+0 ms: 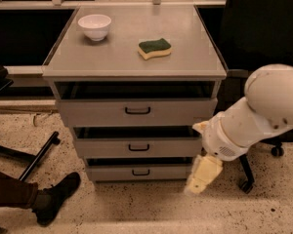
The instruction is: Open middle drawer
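The grey cabinet has three drawers. The middle drawer point(136, 147) is the second one, a low grey front with a small black bar handle point(138, 147). It sits between the top drawer point(136, 112) and the lowest drawer point(139, 172). My gripper point(201, 175) is cream-coloured and hangs low at the cabinet's right front corner, level with the lowest drawer, to the right of the middle drawer's handle and apart from it. The white arm point(256, 116) reaches in from the right.
A white bowl point(94, 26) and a green-and-yellow sponge point(155, 48) lie on the cabinet top point(112, 57). A person's leg and black shoe point(53, 199) are at the lower left. A chair base with a caster point(244, 184) stands at the right, and a black bar point(39, 155) at the left.
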Available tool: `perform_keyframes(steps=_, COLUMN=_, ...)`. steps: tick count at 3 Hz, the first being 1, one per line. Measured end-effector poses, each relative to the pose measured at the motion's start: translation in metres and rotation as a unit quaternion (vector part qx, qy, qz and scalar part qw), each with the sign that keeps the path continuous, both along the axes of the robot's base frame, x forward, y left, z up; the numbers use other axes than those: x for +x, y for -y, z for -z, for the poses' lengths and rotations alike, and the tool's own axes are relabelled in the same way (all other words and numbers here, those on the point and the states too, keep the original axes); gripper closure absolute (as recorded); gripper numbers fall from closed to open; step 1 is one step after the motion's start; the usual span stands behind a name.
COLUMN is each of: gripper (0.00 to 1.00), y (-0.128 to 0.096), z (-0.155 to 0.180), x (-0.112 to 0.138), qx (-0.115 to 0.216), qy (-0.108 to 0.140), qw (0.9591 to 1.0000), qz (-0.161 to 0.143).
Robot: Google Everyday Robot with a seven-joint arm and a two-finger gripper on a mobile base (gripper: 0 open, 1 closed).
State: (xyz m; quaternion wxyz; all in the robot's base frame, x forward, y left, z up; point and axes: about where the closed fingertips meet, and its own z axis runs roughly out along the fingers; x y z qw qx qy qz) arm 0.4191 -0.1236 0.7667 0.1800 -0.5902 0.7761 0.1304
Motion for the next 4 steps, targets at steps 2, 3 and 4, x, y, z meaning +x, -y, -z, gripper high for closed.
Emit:
perform_keyframes(steps=2, gripper=0.0, y=-0.068, z=0.128, x=0.018, qx=0.154, qy=-0.021, qw=0.9876, qz=0.023)
perform_keyframes(steps=3, gripper=0.0, y=-0.1, z=0.169, x=0.057, qx=0.216, qy=0.009, qw=0.9753, qz=0.048)
perform_keyframes(steps=4, gripper=0.0, y=-0.1, z=0.169, x=0.057, qx=0.216, qy=0.009, qw=0.9753, qz=0.048)
